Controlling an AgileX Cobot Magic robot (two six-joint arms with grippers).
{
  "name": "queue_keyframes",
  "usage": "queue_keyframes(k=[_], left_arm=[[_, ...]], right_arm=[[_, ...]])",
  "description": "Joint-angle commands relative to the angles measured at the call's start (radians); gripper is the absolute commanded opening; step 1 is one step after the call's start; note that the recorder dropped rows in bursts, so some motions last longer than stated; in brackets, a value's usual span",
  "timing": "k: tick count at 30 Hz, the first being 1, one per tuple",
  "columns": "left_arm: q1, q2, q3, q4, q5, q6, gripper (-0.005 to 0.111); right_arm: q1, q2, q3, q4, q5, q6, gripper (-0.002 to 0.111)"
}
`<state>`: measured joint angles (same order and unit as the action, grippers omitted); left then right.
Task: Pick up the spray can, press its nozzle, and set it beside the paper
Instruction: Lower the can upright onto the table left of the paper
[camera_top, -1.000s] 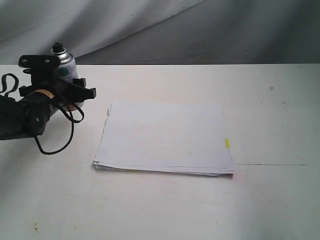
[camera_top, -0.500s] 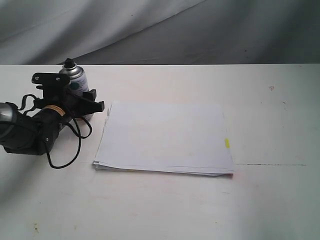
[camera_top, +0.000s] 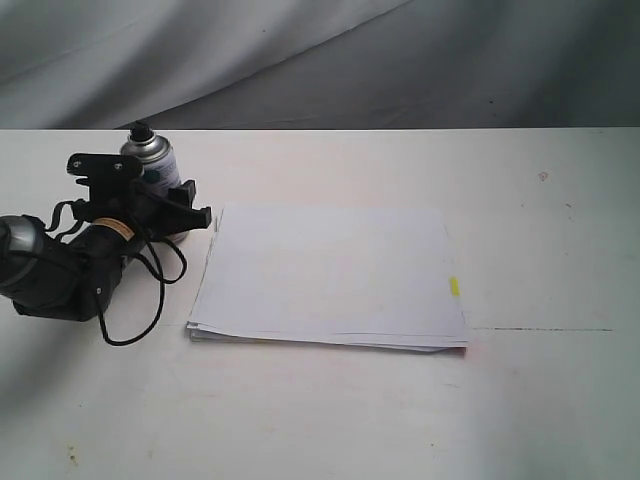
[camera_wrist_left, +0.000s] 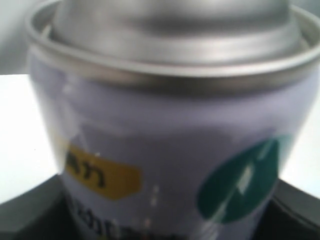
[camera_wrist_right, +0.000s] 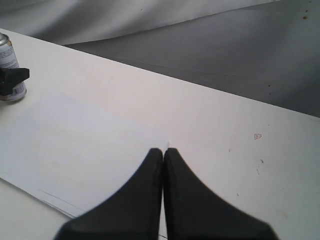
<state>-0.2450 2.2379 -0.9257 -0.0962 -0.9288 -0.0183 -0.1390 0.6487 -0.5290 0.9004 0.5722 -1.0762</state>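
Your left gripper (camera_top: 165, 205) is grasping the can (camera_top: 152, 160) around its lower body, with black fingers (camera_wrist_left: 295, 210) pressing in from both sides. The can is standing upright toward the table's (camera_top: 560, 400) far left, just beside the paper's (camera_top: 330, 270) far left corner and not overlapping it. The gripper is hiding the can's base, so whether it is touching the table is not showing. The nozzle (camera_top: 139, 129) is pointing up, clear of the fingers.

In the left wrist view the can is filling the frame, with a silver rim on top and a teal dot (camera_wrist_left: 240, 180) and a yellow patch (camera_wrist_left: 100, 175) showing on the label. The paper is lying flat mid-table, its yellow tab (camera_top: 454, 287) sitting on the right edge.

Your right gripper (camera_wrist_right: 163, 152) is appearing only in its own wrist view. Its jaws are clenched together on nothing, and the paper and can are lying beyond it.
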Motion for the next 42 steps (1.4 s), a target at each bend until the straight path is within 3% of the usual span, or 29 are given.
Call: queue_keyframes(k=[1,20,23,26,27,30,38,39,42], left_arm=[[0.001,0.007,-0.008,-0.013,-0.069,-0.031,0.0],[0.001,0.012,-0.008,-0.027,-0.028,-0.033,0.002],[0.001,0.012,-0.008,-0.028,-0.004,-0.031,0.012],[0.001,0.012,-0.008,-0.028,0.006,-0.03,0.03],[0.001,0.012,-0.008,-0.028,0.006,-0.03,0.043],[0.001,0.012,-0.008,-0.028,0.006,-0.03,0.057],[0.001,0.012,-0.008,0.01,-0.009,0.036,0.064],[0.001,0.007,-0.008,0.003,-0.002,0.038,0.075],[0.001,0.002,-0.008,-0.066,0.07,0.038,0.091]], right_arm=[[0.0,-0.004,0.004,0.007,-0.008,-0.011,0.0],[0.0,-0.004,0.004,0.007,-0.008,-0.018,0.0],[0.0,-0.004,0.004,0.007,-0.008,-0.018,0.0],[0.0,-0.004,0.004,0.007,-0.008,-0.018,0.0],[0.0,-0.004,0.004,0.007,-0.008,-0.018,0.0],[0.0,-0.004,0.004,0.007,-0.008,-0.018,0.0],[0.0,-0.004,0.004,0.007,-0.008,-0.018,0.0],[0.0,-0.004,0.004,0.007,-0.008,-0.018,0.0],[0.0,-0.004,0.004,0.007,-0.008,-0.018,0.0]])
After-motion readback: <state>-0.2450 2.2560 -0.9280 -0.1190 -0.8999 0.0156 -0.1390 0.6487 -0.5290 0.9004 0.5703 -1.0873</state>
